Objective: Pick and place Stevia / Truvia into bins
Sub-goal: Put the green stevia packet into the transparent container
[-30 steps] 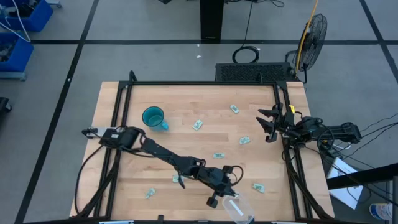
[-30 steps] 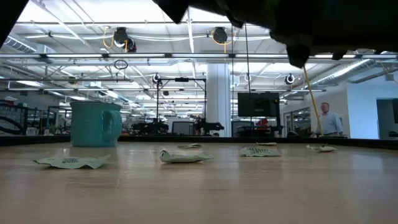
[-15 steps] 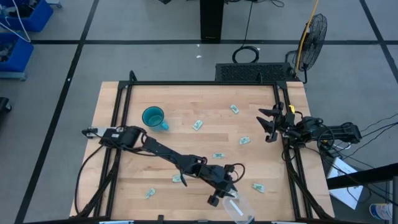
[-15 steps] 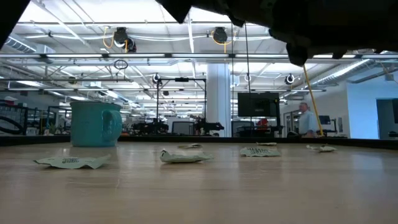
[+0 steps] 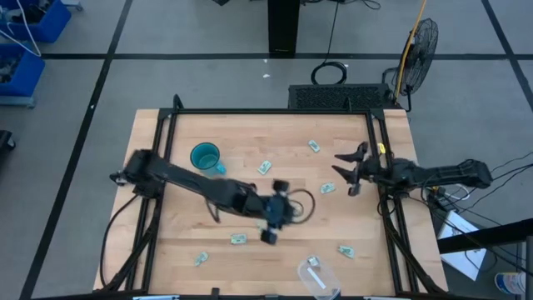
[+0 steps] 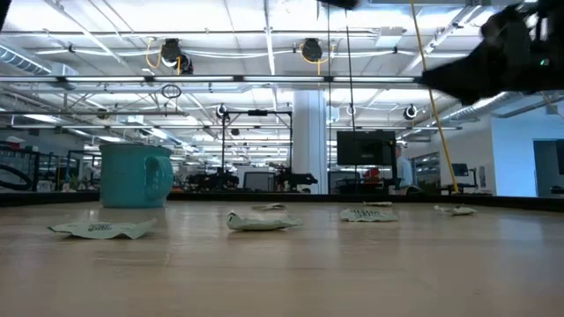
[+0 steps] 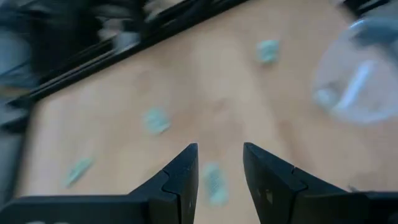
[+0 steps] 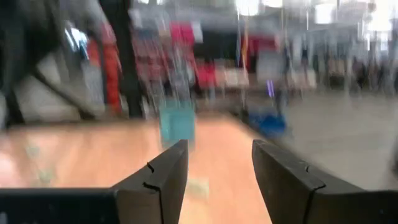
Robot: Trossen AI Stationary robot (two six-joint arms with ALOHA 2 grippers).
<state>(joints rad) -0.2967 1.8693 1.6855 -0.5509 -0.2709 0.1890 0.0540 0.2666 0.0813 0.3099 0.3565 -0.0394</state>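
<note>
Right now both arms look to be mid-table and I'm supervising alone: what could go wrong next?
Left gripper, open and empty, and right gripper, also open, both sit near the sachet between them; reaching for it together could make them collide. The clear tub stands at the table's near edge; a nudge could tip it off.

No text, label, brand, number or sign could be read in any view. The sachets (image 5: 238, 239) on the table (image 5: 250, 133) carried dark print, seen closest on the nearest one in the low view (image 6: 99, 229), but it was too small to make out. The teal mug (image 6: 134, 174) showed no marking. The dark screen (image 6: 366, 148) in the room behind showed nothing legible, and both wrist views were too blurred for any lettering.
</note>
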